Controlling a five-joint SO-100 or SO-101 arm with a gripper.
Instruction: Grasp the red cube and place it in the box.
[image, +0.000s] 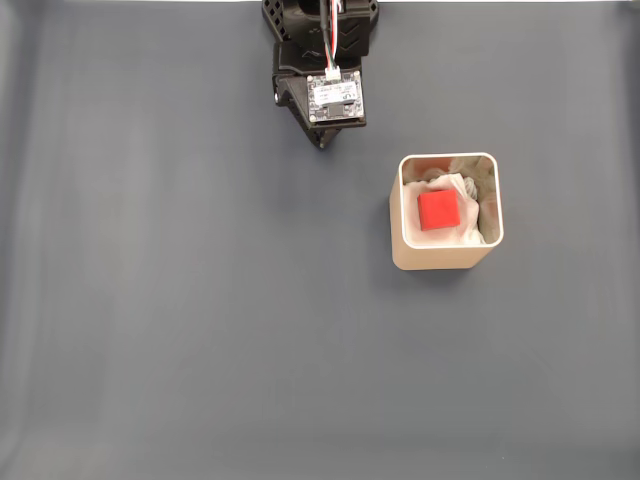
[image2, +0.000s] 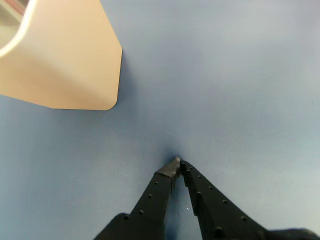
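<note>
The red cube (image: 438, 210) lies inside the beige box (image: 445, 256), resting on white padding. The box stands right of centre in the fixed view. In the wrist view its outer wall (image2: 65, 60) fills the upper left corner. My gripper (image2: 178, 162) is shut, its black fingertips touching with nothing between them, low over the bare mat. In the fixed view the gripper tip (image: 321, 143) sits at the top centre under the folded arm, well to the left of the box and apart from it.
A plain grey-blue mat (image: 200, 330) covers the whole table. The gripper and a small circuit board (image: 334, 97) sit at the top edge.
</note>
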